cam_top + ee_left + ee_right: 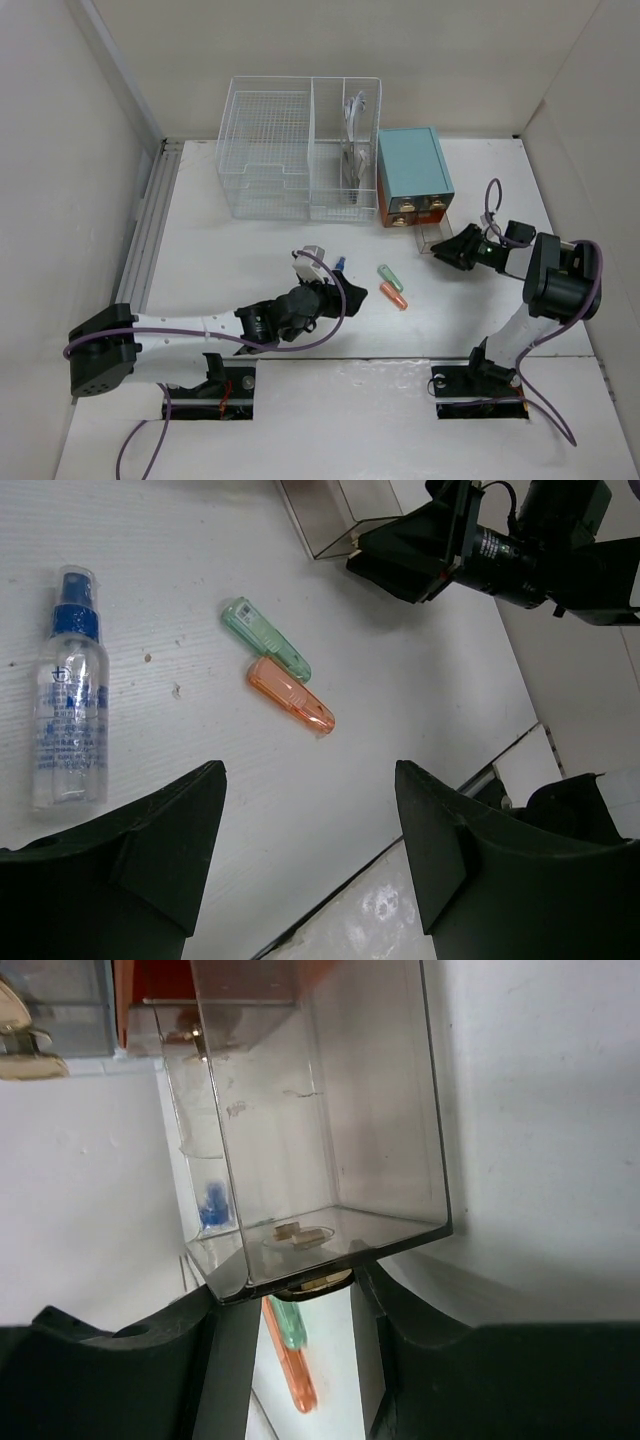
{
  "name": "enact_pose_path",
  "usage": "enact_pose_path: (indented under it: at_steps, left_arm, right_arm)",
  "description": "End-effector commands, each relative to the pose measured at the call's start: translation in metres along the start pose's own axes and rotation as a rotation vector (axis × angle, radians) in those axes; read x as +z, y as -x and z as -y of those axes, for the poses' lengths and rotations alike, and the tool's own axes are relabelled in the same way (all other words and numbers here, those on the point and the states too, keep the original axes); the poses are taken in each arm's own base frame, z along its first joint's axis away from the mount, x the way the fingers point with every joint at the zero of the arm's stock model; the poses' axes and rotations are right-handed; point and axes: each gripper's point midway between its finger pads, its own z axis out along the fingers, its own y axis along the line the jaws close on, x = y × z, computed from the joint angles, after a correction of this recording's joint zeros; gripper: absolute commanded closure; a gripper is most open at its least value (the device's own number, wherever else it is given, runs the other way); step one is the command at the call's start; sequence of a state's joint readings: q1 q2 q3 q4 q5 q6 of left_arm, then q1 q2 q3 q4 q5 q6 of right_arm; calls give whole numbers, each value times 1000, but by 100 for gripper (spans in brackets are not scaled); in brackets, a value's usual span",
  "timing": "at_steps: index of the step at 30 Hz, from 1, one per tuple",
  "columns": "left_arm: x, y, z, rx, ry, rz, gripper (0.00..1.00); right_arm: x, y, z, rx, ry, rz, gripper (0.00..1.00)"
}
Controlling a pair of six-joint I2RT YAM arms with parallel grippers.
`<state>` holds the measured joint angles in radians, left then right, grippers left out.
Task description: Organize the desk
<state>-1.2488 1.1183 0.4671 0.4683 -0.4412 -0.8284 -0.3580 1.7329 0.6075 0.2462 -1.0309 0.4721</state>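
While R gripper (443,250) grips drawer (320,1110) (clear), L gripper (308,780) gapes.

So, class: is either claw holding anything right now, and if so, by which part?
The right claw grips the clear drawer by its front knob; the left claw is open and holds nothing.

The desk (250,250) looked matt white and faintly grained. At its twelve o'clock, the basket (265,150) was white-coated wire mesh; the box (412,165) at one o'clock was matt teal. The drawer (320,1120) was glossy, smoke-tinted clear plastic. The spray bottle (68,695) was clear plastic; the green case (266,639) and orange case (291,694) were translucent and glossy.
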Motion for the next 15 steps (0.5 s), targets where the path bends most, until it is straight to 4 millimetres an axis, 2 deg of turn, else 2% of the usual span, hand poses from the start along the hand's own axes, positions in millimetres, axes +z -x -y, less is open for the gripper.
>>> enact_pose_path:
  at_steps: [1,2,3,5,7,12,15]
  left_arm:
    - [-1,20,21,-32,-54,59,35]
    - [-1,20,21,-32,-54,59,35]
    - [-1,20,21,-32,-54,59,35]
    - [0,21,24,-33,-55,60,35]
    - [2,21,25,-23,-55,60,35]
    - [2,27,32,-23,-67,71,35]
    - [3,23,28,-4,-54,61,35]
  right_arm:
    - [-11,-5,6,-70,-35,-32,62]
    - [-11,-5,6,-70,-35,-32,56]
    - [-11,-6,3,-70,-19,-38,41]
    - [-12,-5,-4,-77,14,-45,30]
    - [-14,-6,-15,-103,62,-53,24]
    - [-29,-8,-43,-165,80,-34,24]
    - [-37,-6,-62,-205,107,-45,26]
